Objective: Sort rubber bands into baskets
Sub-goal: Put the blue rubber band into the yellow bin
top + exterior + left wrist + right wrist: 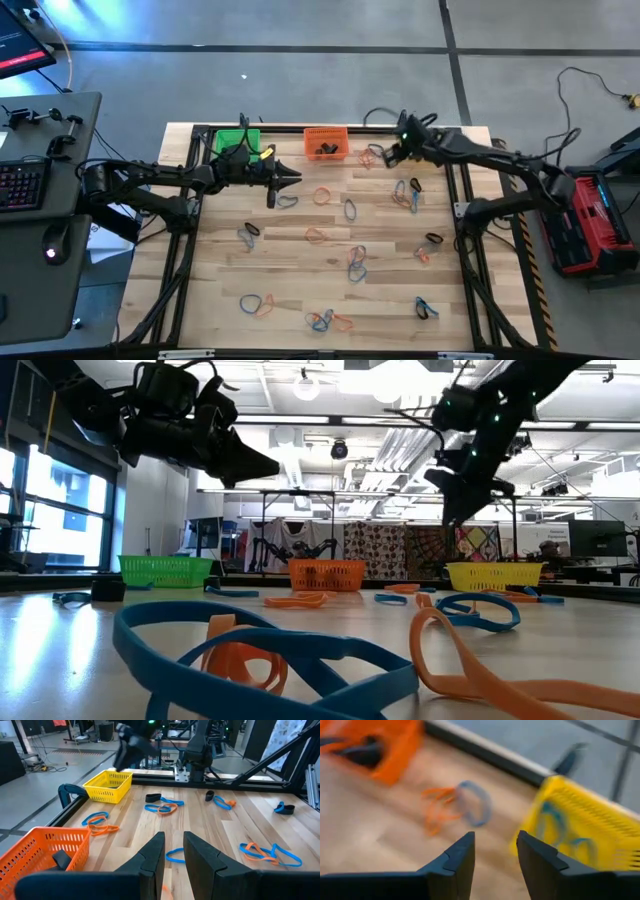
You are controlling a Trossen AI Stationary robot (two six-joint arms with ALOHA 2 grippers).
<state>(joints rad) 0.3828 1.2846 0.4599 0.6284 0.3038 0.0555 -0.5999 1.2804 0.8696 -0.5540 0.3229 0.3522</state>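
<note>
Sorting is partly done. The orange basket [326, 143] holds a few dark bands, and the yellow basket [592, 827], just right of it at the counter's [300, 265] far edge, holds blue ones. Most bands [355, 262] still lie scattered over the counter in front of the orange basket. The right claw [495, 852] hangs above the yellow basket, jaws apart, empty. The left claw [174, 851] hovers front-left of the orange basket, jaws slightly parted, gripping nothing.
</note>
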